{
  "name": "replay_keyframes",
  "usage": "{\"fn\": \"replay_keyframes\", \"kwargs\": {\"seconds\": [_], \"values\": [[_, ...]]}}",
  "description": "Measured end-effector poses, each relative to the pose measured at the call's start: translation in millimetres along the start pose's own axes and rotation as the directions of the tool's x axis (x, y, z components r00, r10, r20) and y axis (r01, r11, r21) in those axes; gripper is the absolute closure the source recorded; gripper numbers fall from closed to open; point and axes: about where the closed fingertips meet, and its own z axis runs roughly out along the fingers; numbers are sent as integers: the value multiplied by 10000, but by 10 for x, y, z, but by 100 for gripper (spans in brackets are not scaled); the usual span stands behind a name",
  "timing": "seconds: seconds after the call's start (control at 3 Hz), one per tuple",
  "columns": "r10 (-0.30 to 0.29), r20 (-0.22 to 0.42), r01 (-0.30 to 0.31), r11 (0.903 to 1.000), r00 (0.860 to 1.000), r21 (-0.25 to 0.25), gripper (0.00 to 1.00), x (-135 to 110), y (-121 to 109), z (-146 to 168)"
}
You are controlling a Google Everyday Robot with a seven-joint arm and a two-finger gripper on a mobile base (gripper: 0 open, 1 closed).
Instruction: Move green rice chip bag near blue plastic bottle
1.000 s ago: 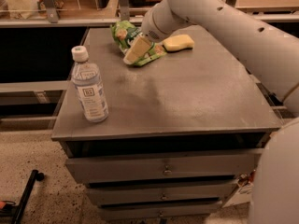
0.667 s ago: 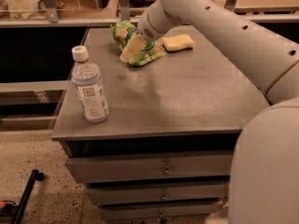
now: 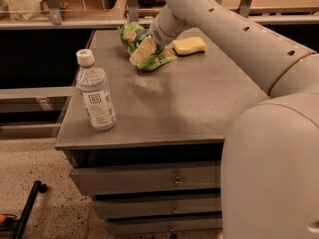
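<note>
The green rice chip bag (image 3: 130, 34) lies crumpled at the far middle of the grey table top (image 3: 189, 103). My gripper (image 3: 144, 51) is down on the bag, reaching in from the right, and covers the bag's middle. The bag's lower edge shows beside it (image 3: 160, 59). The blue plastic bottle (image 3: 95, 94) stands upright near the table's front left corner, white cap on, well apart from the bag.
A yellow sponge (image 3: 189, 45) lies just right of the bag at the far side. My arm (image 3: 239, 39) spans the table's right side. Drawers (image 3: 149, 180) sit below the top. A dark tool (image 3: 27, 208) lies on the floor at the left.
My arm has swung closer and fills more of the right side. The gripper has stayed at the bag. The bag and the bottle have not visibly moved.
</note>
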Motion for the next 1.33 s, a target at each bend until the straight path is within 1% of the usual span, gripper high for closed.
{"fn": "replay_keyframes", "kwargs": {"seconds": [0.33, 0.67, 1.0, 1.33], "values": [[826, -15, -826, 9964, 9966, -205, 16, 133, -56, 101], [1275, -21, -1275, 9910, 9918, -401, 38, 219, -77, 171], [1391, 76, -1384, 9883, 9902, -636, 60, 233, -72, 201], [1110, 59, -1102, 9908, 9938, -788, 84, 219, -46, 182]]}}
